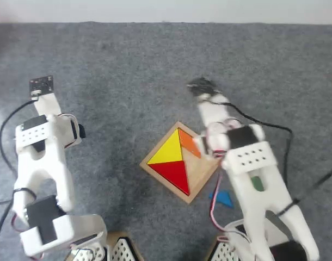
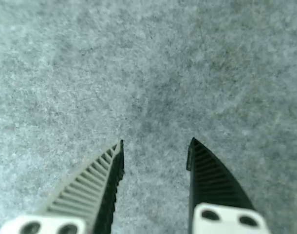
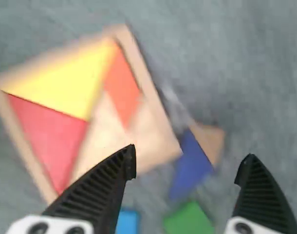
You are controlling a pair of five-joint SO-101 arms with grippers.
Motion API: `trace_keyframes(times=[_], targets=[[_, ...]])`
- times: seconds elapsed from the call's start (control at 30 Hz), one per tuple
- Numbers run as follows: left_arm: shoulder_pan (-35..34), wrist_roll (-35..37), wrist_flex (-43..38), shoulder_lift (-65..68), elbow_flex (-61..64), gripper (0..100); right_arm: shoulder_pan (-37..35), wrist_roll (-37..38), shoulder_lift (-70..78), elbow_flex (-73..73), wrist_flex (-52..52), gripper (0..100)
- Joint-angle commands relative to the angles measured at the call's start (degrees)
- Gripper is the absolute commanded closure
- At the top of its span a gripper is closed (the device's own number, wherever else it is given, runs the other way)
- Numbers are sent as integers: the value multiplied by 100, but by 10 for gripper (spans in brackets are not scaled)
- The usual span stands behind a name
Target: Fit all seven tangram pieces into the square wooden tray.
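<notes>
- tray point(image 1: 200, 173): square, wooden, set as a diamond just right of centre in the high view, on grey carpet point(image 1: 122, 76).
- yellow triangle point(image 1: 167, 153): in the tray, upper-left part.
- red triangle point(image 1: 175, 173): in the tray, below the yellow triangle, the two touching along one edge.
- orange piece point(image 1: 188, 142): in the tray, against its upper-right rim, touching the yellow triangle. The tray floor to the right of these is bare wood.
- light blue piece point(image 1: 224, 199): on the carpet, lower right of the tray and near it, beside the right arm.
- dark blue piece point(image 3: 190, 165): on the carpet, just beside a tray corner; a tan shape touches it, too blurred to name.
- green piece point(image 3: 187, 222): on the carpet, near the dark blue piece.
- right arm point(image 1: 253, 174): lower right of the high view, lying across the tray's right corner.
- right gripper point(image 3: 190, 152): released, fingers wide apart, holding nothing, above the loose pieces beside the tray.
- left arm point(image 1: 43, 163): left side of the high view, well apart from the tray.
- left gripper point(image 2: 156, 143): released, fingers apart, nothing between them, over bare carpet.
</notes>
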Motion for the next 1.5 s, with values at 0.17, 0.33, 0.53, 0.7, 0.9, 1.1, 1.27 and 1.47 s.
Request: trace_keyframes(times=[0.17, 0.33, 0.53, 0.7, 0.9, 1.1, 1.27, 1.47], targets=[[-26, 53, -308, -237, 127, 794, 892, 378, 400, 607, -154, 677], [-26, 62, -404, -237, 154, 794, 778, 545, 418, 1090, -154, 678], [-18, 62, -396, -237, 154, 794, 857, 589, -110, 1512, -488, 675], [-18, 62, -387, -237, 163, 794, 1279, 756, 22, 1398, -470, 676], [-18, 62, -422, -237, 163, 794, 2237, 1046, 145, 1433, -75, 678], [-18, 62, -387, -237, 163, 794, 2264, 1389, 215, 1644, -57, 678], [-18, 62, -387, -237, 163, 794, 1903, 448, 215, 1644, -127, 678], [-26, 62, -387, -237, 163, 794, 1174, -624, 215, 1679, -268, 678]])
